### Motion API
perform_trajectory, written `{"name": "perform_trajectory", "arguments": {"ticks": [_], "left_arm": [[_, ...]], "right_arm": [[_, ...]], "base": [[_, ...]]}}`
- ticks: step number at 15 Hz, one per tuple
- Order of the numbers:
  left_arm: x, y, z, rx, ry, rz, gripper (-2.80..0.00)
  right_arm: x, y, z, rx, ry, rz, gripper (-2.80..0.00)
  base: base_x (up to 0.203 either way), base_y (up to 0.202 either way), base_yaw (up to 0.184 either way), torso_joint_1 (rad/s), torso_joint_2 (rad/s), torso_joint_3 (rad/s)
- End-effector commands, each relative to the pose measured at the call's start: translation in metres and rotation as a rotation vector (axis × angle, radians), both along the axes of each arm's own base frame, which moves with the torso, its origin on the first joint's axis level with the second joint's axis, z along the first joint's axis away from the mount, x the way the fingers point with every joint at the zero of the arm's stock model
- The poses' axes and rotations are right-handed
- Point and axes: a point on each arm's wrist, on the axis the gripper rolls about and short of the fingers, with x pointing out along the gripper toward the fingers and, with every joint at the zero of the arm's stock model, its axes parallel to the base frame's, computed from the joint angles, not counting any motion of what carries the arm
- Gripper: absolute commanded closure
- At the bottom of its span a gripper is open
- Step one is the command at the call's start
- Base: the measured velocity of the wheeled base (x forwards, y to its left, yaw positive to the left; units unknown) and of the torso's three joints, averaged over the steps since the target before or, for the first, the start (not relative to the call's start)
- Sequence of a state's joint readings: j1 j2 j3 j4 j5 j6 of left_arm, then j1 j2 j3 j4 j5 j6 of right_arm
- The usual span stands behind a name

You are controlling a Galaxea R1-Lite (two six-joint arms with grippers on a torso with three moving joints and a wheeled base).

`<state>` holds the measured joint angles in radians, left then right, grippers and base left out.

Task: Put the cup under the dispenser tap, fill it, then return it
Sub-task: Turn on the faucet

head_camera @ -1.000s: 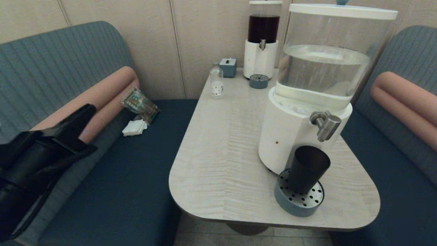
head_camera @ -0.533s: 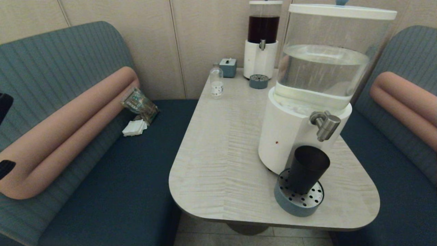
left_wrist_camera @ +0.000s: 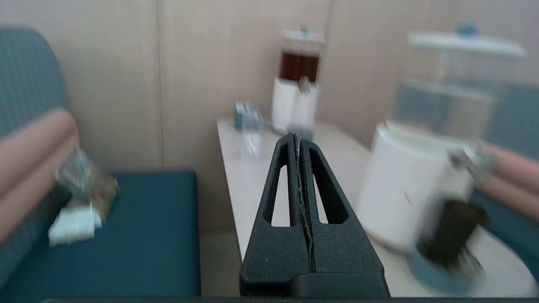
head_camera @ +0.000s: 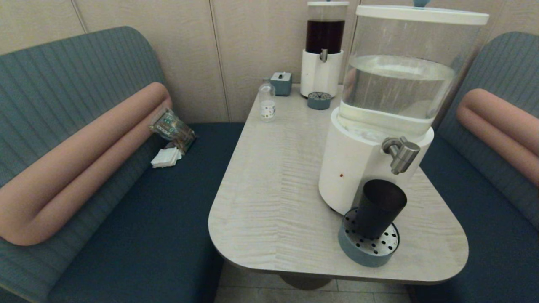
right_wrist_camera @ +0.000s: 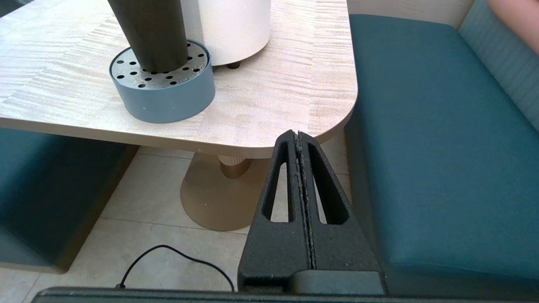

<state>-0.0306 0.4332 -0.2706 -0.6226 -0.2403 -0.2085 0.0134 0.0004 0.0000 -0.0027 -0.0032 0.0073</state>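
Note:
The black cup [head_camera: 379, 208] stands upright on the round blue drip tray [head_camera: 369, 246], just below the steel dispenser tap [head_camera: 402, 153] of the big white-based dispenser [head_camera: 362, 164]. The cup [right_wrist_camera: 149, 31] and tray [right_wrist_camera: 162, 90] also show in the right wrist view. My right gripper [right_wrist_camera: 298, 134] is shut and empty, low off the table's near right corner. Out to the left of the table, my left gripper [left_wrist_camera: 297, 136] is shut and empty, facing the dispensers. Neither gripper appears in the head view.
A dark-liquid dispenser [head_camera: 323, 50], a small blue tray [head_camera: 319, 100], a blue box [head_camera: 281, 82] and a clear bottle [head_camera: 267, 101] stand at the table's far end. Blue benches flank the table; a snack packet [head_camera: 172, 126] and napkins [head_camera: 166, 157] lie on the left bench.
My left arm has swung out of the head view at the left edge. The cup, tray and dispenser have stayed put.

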Motion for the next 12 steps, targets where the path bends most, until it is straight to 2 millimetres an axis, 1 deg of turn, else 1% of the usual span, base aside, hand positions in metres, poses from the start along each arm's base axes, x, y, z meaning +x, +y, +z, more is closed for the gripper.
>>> {"name": "perform_trajectory", "arguments": {"ticks": [1, 3, 5, 6, 7, 8, 10, 11, 12], "left_arm": [[-0.039, 0.001, -0.024, 0.025, 0.022, -0.008, 0.00], [-0.052, 0.000, -0.043, 0.068, 0.023, 0.000, 0.00], [-0.056, 0.000, -0.066, 0.148, 0.055, 0.041, 0.00], [-0.051, 0.000, -0.076, 0.189, 0.081, 0.076, 0.00], [-0.048, 0.001, -0.081, 0.185, 0.094, 0.106, 0.00], [-0.043, 0.001, -0.091, 0.182, 0.127, 0.124, 0.00], [-0.032, 0.002, -0.115, 0.176, 0.219, 0.168, 0.00], [-0.028, 0.004, -0.126, 0.164, 0.267, 0.226, 0.00], [-0.027, 0.005, -0.128, 0.152, 0.288, 0.277, 0.00]], "right_arm": [[0.000, 0.000, 0.000, 0.000, -0.002, 0.001, 0.00], [0.000, 0.000, 0.000, 0.000, -0.004, 0.001, 0.00], [0.000, 0.000, 0.000, 0.000, -0.004, 0.001, 0.00], [0.000, 0.000, 0.000, 0.000, -0.004, 0.001, 0.00], [0.000, 0.000, 0.000, 0.000, -0.002, 0.001, 0.00], [0.000, 0.000, 0.000, 0.000, -0.002, 0.001, 0.00], [0.000, 0.000, 0.000, 0.000, -0.004, 0.001, 0.00], [0.000, 0.000, 0.000, 0.000, -0.002, 0.001, 0.00], [0.000, 0.000, 0.000, 0.000, -0.002, 0.001, 0.00]], "base": [[0.000, 0.000, 0.000, 0.000, 0.00, 0.000], [0.000, 0.000, 0.000, 0.000, 0.00, 0.000], [0.000, 0.000, 0.000, 0.001, 0.00, 0.016], [0.000, 0.000, 0.000, 0.000, 0.00, 0.000], [0.000, 0.000, 0.000, 0.000, 0.00, 0.000], [0.000, 0.000, 0.000, 0.000, 0.00, 0.000], [0.000, 0.000, 0.000, 0.000, 0.00, 0.000], [0.000, 0.000, 0.000, 0.000, 0.00, 0.000], [0.000, 0.000, 0.000, 0.000, 0.00, 0.000]]}}
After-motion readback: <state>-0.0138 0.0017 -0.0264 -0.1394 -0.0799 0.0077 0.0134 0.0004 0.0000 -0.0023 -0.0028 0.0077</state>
